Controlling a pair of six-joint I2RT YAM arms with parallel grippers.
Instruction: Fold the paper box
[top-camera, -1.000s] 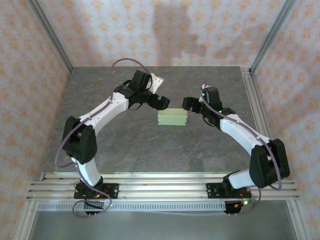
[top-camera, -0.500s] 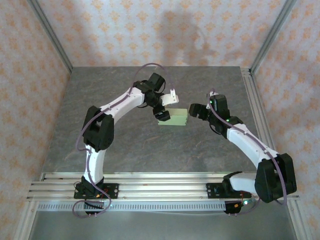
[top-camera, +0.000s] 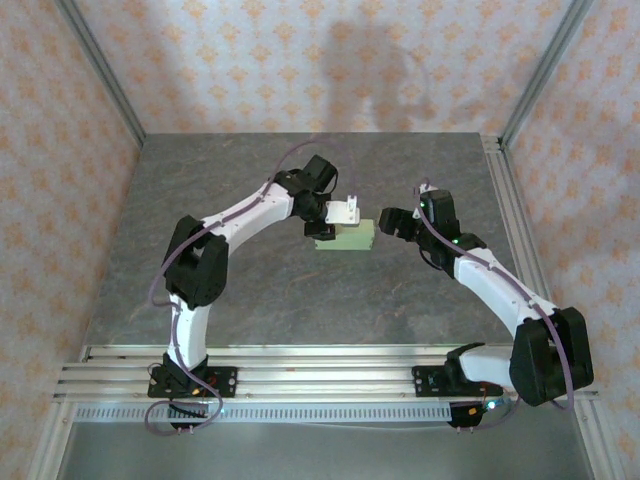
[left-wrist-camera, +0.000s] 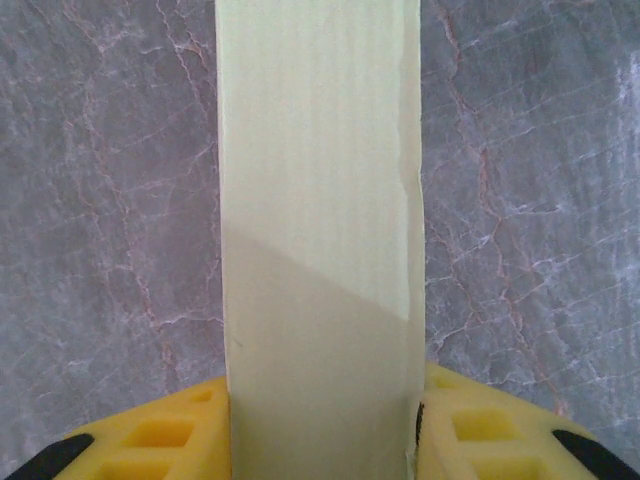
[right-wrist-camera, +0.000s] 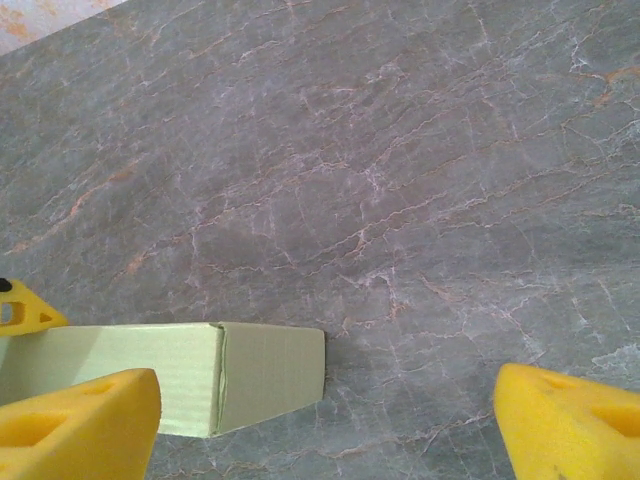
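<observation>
The paper box (top-camera: 352, 238) sat as a small closed box on the grey table (top-camera: 250, 300), about mid-table between the two arms. The left gripper (top-camera: 330, 228) was at its left end. On the left wrist cam the yellow pads (left-wrist-camera: 150, 445) pressed against both long sides, so it had the box clamped. The right gripper (top-camera: 392, 222) hung just beside the box's right end, spread wide and holding nothing, with the box end close to one finger (right-wrist-camera: 80, 420)

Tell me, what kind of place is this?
Probably a robot test booth: two robot arms bolted to a metal rail, a grey table with a paper box, patterned walls around.
</observation>
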